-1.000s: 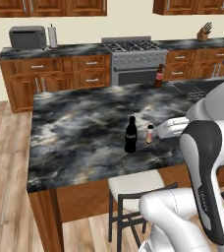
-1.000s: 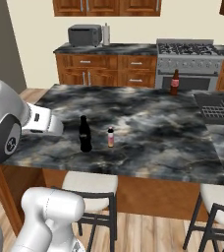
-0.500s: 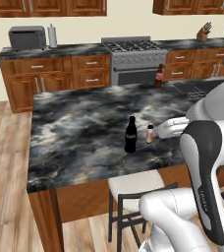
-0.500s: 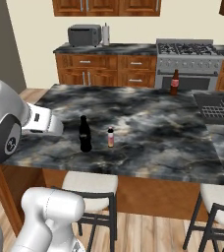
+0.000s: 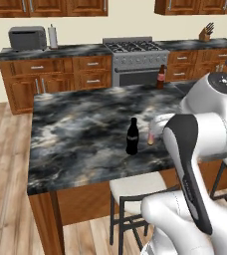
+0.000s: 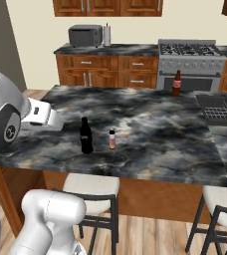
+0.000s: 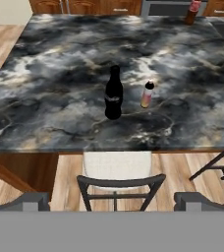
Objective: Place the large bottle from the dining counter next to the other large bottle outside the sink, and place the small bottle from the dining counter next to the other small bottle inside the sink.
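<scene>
The surface (image 7: 45, 88) is black-and-white marbled — on it a black bottle (image 7: 114, 93), with a pinkish-orange, dark-capped small bottle (image 7: 147, 95) at its 3 o'clock.

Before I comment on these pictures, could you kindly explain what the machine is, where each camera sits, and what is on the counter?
It is a white robot arm on a wheeled base, in a rendered kitchen. Two cameras ride on the base behind the arm, one to its left and one to its right, and look down over it at the same counter from two sides. The third camera sits on the hand and looks along the gripper, whose two dark tips rise at the bottom of that picture. Its jaws stand open and hold nothing.

On the marbled counter a tall black bottle stands upright, with a tiny pinkish bottle close beside it, apart from it. At the far edge stands a brown bottle with a red label, near the black sink. Stools stand below the near edge.
</scene>
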Motion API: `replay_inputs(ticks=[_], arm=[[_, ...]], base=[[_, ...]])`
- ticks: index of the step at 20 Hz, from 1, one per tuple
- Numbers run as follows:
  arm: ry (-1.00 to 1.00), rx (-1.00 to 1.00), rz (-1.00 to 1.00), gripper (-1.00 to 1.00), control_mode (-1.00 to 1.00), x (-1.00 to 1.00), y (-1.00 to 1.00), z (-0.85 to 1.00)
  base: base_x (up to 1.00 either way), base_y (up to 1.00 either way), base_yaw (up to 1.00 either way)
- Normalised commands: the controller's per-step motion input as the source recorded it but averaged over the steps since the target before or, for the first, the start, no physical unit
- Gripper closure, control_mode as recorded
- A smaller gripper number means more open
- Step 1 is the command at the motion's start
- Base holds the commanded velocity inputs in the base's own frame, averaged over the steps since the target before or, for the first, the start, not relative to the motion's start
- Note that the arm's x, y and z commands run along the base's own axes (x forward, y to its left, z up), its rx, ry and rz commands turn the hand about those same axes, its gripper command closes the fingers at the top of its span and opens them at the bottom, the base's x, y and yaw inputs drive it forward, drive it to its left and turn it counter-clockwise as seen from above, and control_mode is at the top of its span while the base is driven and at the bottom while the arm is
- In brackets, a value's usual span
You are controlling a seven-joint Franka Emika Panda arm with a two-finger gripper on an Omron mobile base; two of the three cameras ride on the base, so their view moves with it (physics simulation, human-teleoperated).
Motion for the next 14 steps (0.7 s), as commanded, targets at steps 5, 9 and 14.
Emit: replay_inputs(ticks=[5, 9, 14], arm=[[0.04, -0.05, -0.05, -1.00, -1.00, 0.50, 0.11, -0.10], [0.04, 0.00, -0.04, -1.00, -1.00, 0.47, 0.10, -0.34], [0.01, 0.00, -0.02, -1.00, -1.00, 0.37, 0.10, -0.39]], base=[[0.00, 0.00, 0.00], [0.00, 0.00, 0.00], [0.00, 0.00, 0.00]])
